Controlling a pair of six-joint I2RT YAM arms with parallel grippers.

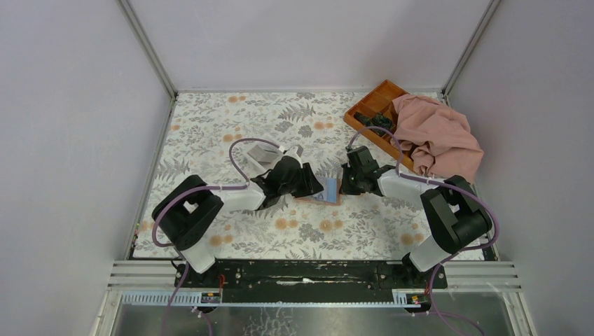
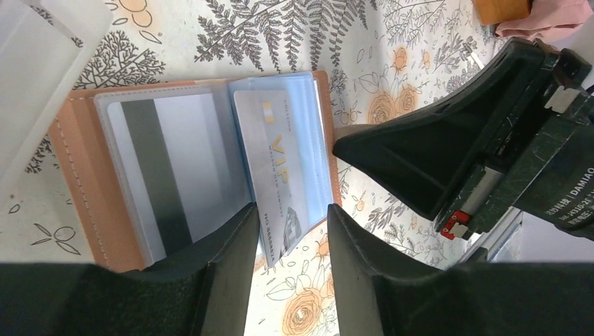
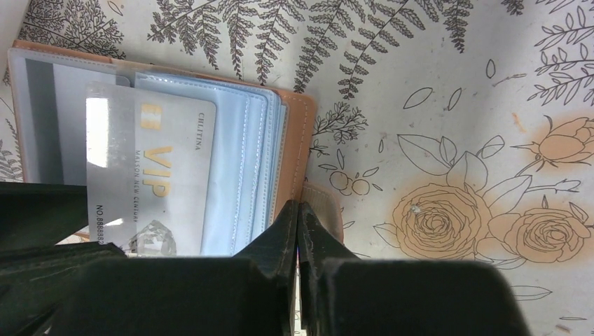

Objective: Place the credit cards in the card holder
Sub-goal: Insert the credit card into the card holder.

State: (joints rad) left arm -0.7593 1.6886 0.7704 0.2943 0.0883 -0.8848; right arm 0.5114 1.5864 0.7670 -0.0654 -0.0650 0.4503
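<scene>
Between parted fingers of left gripper (image 2: 291,213) lay one credit card (image 2: 273,161), atop open card holder (image 2: 77,175); right gripper (image 3: 299,210) closed at its edge.

I'm getting bright, even light; glare is flaring on the credit card (image 3: 150,182) beyond my blurred right fingers (image 3: 279,266).

Table (image 1: 210,119) fills the middle of the top view, its surface white and printed with grey ferns and orange roses. Plain pale grey-lilac walls close it in: back wall (image 1: 308,42) beyond the table's far edge, left wall (image 1: 63,126) and right wall (image 1: 539,84) along its sides. Aluminium posts (image 1: 149,49) rise at the table's two far corners. At the table's near edge there is a black plate (image 1: 336,269) on aluminium rails (image 1: 140,274). Light is even and diffuse, with soft shadows on the table.
</scene>
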